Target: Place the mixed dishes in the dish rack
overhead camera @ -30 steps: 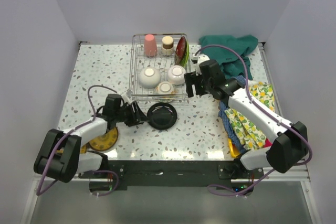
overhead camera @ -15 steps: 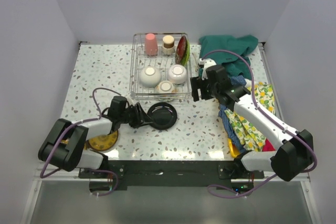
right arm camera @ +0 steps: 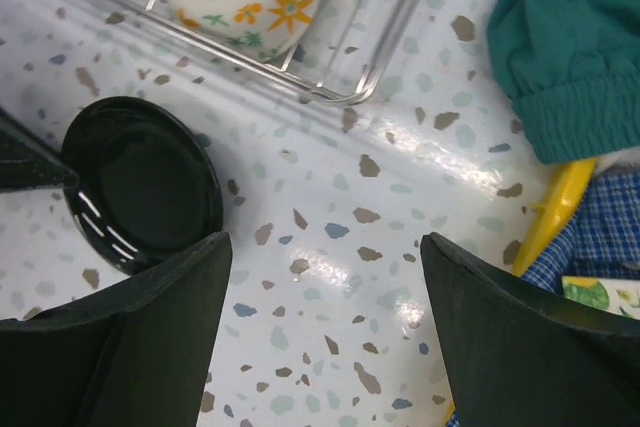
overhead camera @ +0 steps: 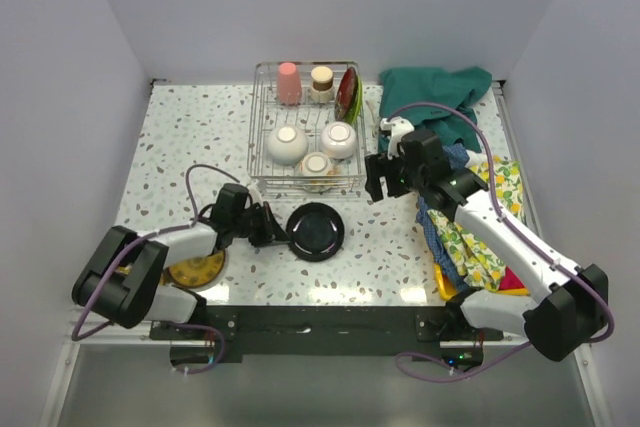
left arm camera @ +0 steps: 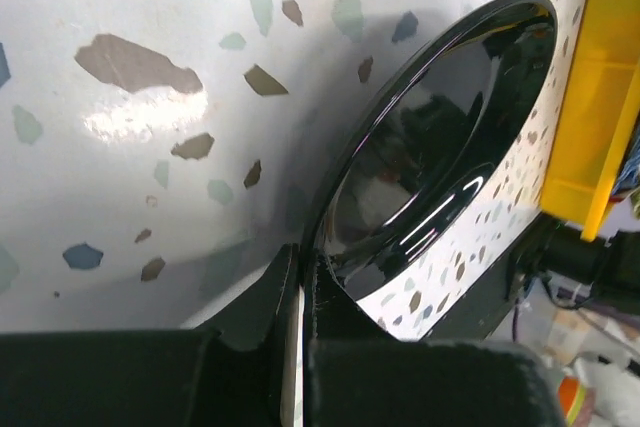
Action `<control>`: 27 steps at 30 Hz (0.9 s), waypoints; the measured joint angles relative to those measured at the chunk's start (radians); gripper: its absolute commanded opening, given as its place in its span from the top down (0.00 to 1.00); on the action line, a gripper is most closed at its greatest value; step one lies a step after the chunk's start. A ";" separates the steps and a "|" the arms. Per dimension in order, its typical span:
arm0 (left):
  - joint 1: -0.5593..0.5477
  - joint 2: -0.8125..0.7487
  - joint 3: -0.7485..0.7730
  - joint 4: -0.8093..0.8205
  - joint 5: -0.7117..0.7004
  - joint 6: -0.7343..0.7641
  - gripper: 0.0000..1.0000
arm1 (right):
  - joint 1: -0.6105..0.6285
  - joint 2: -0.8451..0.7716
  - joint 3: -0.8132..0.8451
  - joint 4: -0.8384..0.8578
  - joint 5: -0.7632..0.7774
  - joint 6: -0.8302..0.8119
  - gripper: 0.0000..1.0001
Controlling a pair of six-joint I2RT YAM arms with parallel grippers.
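While our left gripper [overhead camera: 281, 229] is pinching the rim of the tilted black plate [overhead camera: 318, 231] near the dish rack [overhead camera: 308, 113], our right gripper [overhead camera: 380, 179] is hovering beside that rack, jaws wide.

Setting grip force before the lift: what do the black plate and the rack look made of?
The black plate: glossy, hard, likely glazed ceramic or melamine; sharp light reflections in the left wrist view. The dish rack: thin metal wire, shiny silver grid.
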State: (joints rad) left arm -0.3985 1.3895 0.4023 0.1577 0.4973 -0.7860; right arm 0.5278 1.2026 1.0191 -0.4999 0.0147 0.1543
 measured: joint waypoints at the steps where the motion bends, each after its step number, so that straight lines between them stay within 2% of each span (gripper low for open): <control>1: -0.001 -0.018 0.005 -0.026 0.002 0.030 1.00 | 0.000 -0.006 0.000 0.001 -0.034 -0.015 0.20; 9: -0.002 -0.116 0.153 -0.169 0.129 0.294 1.00 | 0.004 0.004 -0.027 0.034 -0.474 -0.061 0.21; 12: -0.002 -0.141 0.237 -0.200 0.183 0.371 1.00 | 0.008 0.049 -0.026 0.063 -0.544 -0.053 0.21; 15: -0.002 -0.153 0.301 -0.212 0.223 0.432 1.00 | 0.009 0.106 -0.021 0.076 -0.580 -0.049 0.28; 19: -0.002 -0.154 0.335 -0.220 0.255 0.470 1.00 | 0.009 0.182 0.008 0.106 -0.612 -0.027 0.63; 20: -0.002 -0.154 0.338 -0.224 0.256 0.475 1.00 | 0.009 0.196 0.018 0.115 -0.623 -0.018 0.77; 22: -0.002 -0.154 0.343 -0.230 0.254 0.483 1.00 | 0.009 0.212 0.036 0.128 -0.642 -0.002 0.94; 23: -0.002 -0.154 0.344 -0.230 0.250 0.485 0.88 | 0.010 0.217 0.048 0.131 -0.649 0.006 1.00; 24: 0.000 -0.154 0.347 -0.232 0.233 0.482 0.80 | 0.011 0.219 0.059 0.124 -0.654 0.006 1.00; 27: 0.009 -0.154 0.367 -0.244 0.194 0.484 0.68 | 0.014 0.228 0.092 0.116 -0.629 0.024 1.00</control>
State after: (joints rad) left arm -0.3893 1.2358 0.7689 -0.0860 0.6910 -0.3023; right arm 0.5423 1.4307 1.1110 -0.3843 -0.6147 0.1780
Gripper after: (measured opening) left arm 0.216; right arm 0.136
